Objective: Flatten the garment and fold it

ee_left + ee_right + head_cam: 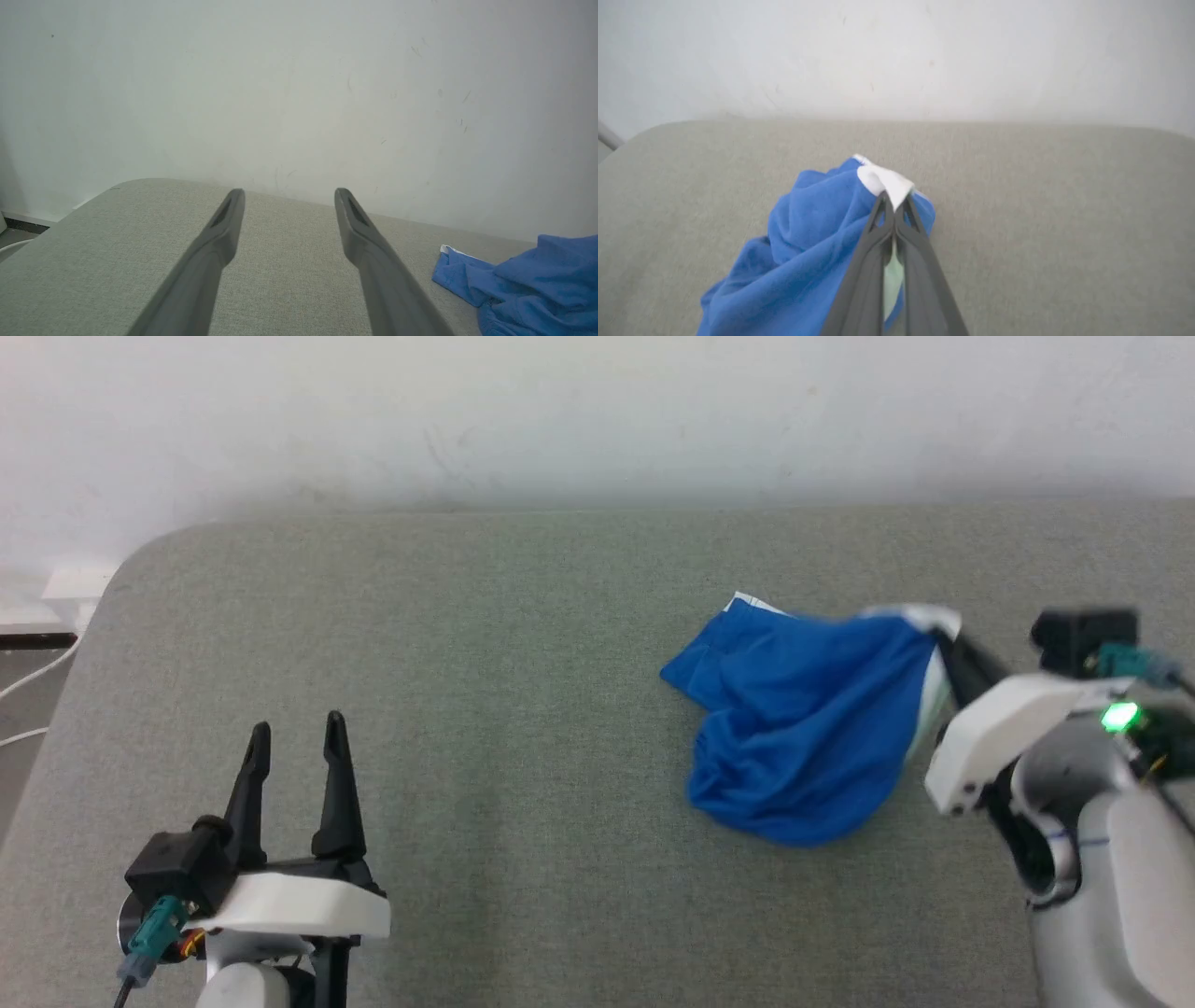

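Observation:
The bright blue shorts lie bunched on the grey padded table, right of centre. My right gripper is shut on the white waistband edge at their right end, lifting that corner; in the right wrist view the fingers pinch the white edge with blue fabric hanging to the left. My left gripper stands open at the lower left, far from the shorts, with nothing between its fingers. The left wrist view has the open gripper and the shorts at the lower right.
A white wall runs behind the table's far edge. The table's rounded left corner drops to the floor, where white cables lie. Bare grey surface spreads between the two grippers.

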Tool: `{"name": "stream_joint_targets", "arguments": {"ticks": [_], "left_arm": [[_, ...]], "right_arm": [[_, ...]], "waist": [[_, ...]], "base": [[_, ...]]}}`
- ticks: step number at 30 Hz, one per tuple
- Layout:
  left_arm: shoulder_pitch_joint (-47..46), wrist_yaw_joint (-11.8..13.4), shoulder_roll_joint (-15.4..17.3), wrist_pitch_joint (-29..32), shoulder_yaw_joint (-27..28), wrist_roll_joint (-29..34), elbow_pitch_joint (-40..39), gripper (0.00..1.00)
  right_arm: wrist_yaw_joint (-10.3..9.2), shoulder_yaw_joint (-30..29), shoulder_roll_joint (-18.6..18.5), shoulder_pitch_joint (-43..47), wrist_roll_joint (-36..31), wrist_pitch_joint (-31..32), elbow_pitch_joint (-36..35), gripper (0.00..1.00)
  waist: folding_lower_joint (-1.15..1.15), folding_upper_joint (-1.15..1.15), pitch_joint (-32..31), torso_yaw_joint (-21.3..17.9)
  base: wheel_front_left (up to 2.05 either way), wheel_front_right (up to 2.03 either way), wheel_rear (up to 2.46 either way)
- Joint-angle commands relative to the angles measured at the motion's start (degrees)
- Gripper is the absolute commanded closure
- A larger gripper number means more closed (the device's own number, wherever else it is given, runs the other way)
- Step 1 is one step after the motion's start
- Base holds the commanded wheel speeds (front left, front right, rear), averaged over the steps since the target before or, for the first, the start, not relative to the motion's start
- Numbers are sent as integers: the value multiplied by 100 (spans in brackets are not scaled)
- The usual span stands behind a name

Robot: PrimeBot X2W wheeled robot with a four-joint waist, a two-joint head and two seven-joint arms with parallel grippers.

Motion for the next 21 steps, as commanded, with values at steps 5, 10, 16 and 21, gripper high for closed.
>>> {"name": "stream_joint_targets", "arguments": {"ticks": [5,10,16,21], "left_arm": [[-81,-61,-20,-27,-46,25,15,0],[-67,-53,-21,-27,-91,-12,19,0],[-75,-35,-22,-27,-180,-57,101,0],[-63,-28,-22,-27,-226,-66,144,0]], "right_arm": [[-5,507,9,-658,-642,-209,-728,100],[-5,2227,-82,-784,-432,157,-672,100],[-5,4461,-428,-510,605,688,194,100],[-5,5006,-593,-363,1302,597,402,0]], "waist": [[0,0,-5,60],[0,0,23,125],[0,0,28,217],[0,0,-17,241]], "base": [[0,0,0],[0,0,0],[0,0,0],[0,0,0]]}}
